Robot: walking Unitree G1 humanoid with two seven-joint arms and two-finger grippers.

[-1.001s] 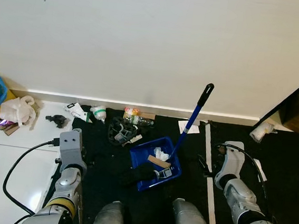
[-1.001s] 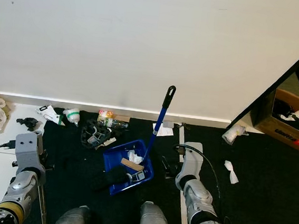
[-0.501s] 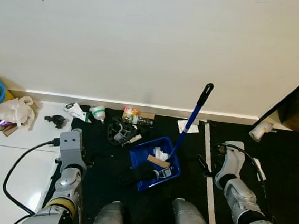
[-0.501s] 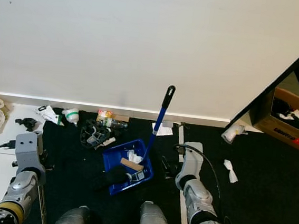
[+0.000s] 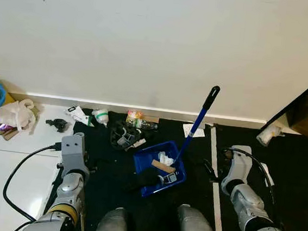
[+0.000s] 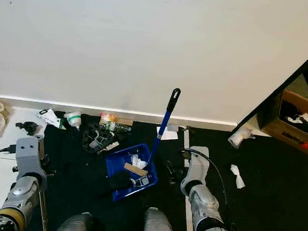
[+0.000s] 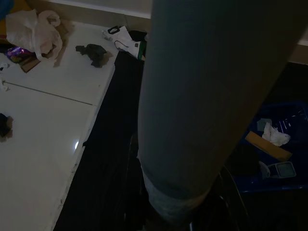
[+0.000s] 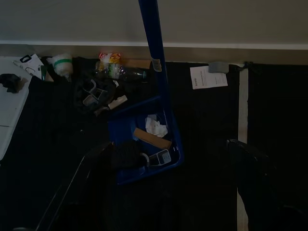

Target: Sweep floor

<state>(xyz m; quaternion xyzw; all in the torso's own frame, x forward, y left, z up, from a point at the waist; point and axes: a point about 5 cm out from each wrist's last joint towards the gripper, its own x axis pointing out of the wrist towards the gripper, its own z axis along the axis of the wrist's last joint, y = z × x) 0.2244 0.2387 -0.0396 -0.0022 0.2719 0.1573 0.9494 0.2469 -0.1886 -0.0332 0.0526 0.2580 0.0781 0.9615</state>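
From our head views we see a cardboard box (image 6: 300, 125) off to the right, which our wrist views miss. Our right wrist view shows a paper slip (image 8: 208, 77) by the baseboard beyond the blue dustpan (image 8: 144, 144). Our left wrist view is mostly blocked by a grey tube, with white floor (image 7: 43, 125) and a plastic bag (image 7: 33, 31) beside it.

The black mat's (image 5: 107, 171) left edge meets white floor just outside our left gripper (image 5: 72, 152); the wall closes off the far side, with litter (image 5: 126, 133) scattered along it.

The dustpan, holding scraps, sits between our two arms, ahead of our knees, its blue handle (image 5: 198, 121) rising toward the wall, nearer our right gripper (image 5: 235, 166). Neither touches it. Our right gripper's fingers are parted; we cannot tell whether our left gripper's are parted or closed.
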